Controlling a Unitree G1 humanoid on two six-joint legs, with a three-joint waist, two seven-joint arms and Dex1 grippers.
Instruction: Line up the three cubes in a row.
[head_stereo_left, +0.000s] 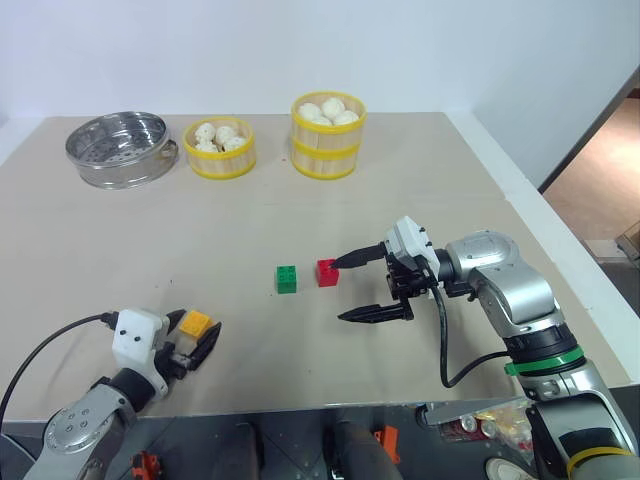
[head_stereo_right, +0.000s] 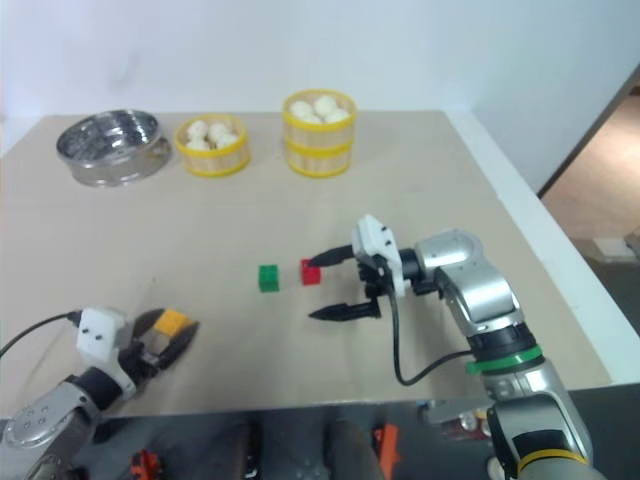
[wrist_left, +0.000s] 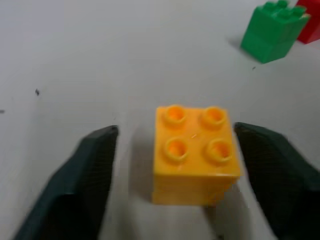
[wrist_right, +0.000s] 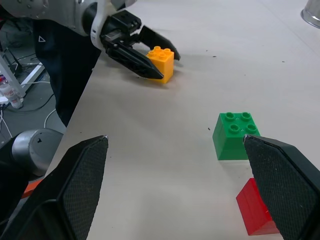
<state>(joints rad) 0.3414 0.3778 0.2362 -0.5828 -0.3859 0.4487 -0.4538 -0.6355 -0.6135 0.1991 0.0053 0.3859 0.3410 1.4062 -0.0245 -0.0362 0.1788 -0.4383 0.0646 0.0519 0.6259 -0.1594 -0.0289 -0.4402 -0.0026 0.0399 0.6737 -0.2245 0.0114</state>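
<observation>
At the near edge of the surface (head_stereo_left: 300, 190), the left pincer (head_stereo_left: 195, 338) straddles the yellow cube (head_stereo_left: 196, 322), fingers half-open, a gap visible on each side. Mid-surface, the green cube (head_stereo_left: 287, 279) and red cube (head_stereo_left: 327, 272) already sit just beside each other, the right pincer (head_stereo_left: 360, 287) gaping wide and empty by the red one. Judged from this, two cubes are aligned; the yellow, well apart, remains to join.

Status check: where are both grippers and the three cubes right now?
Left gripper straddling yellow-orange cube, gaps both sides. Right gripper open beside red cube; green cube next to red. Path between clear.
</observation>
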